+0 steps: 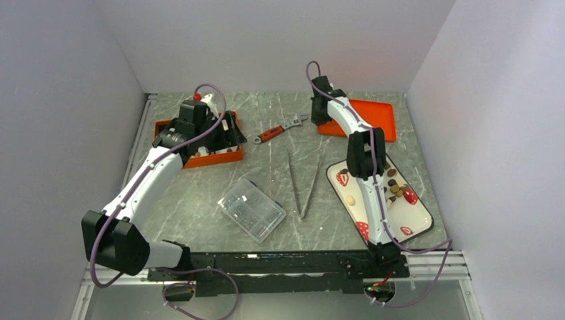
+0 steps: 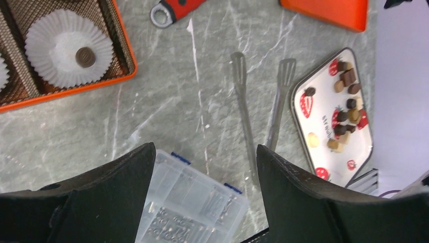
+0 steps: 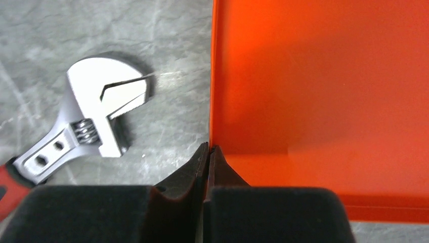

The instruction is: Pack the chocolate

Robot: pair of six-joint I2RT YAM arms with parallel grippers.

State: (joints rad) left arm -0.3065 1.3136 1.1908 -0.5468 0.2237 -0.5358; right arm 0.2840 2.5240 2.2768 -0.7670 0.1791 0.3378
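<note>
Several small chocolates [image 1: 394, 189], dark brown, tan and cream, lie on a white tray with strawberry prints [image 1: 413, 217] at the right; the left wrist view shows them [image 2: 347, 109] on that tray [image 2: 318, 101]. One dark round chocolate [image 2: 85, 56] sits in a white paper cup [image 2: 55, 38] inside the orange mesh box [image 2: 132, 63]. My left gripper [image 2: 205, 162] is open and empty, raised above the table by that box [image 1: 213, 159]. My right gripper [image 3: 208, 148] is shut on the left rim of an orange tray [image 3: 313, 76] at the back [image 1: 376, 117].
A clear plastic parts box [image 1: 252, 209] lies at centre front. Metal tongs [image 1: 303, 183] lie between it and the white tray. A red-handled adjustable wrench [image 1: 283, 129] lies left of the orange tray. White walls close in both sides.
</note>
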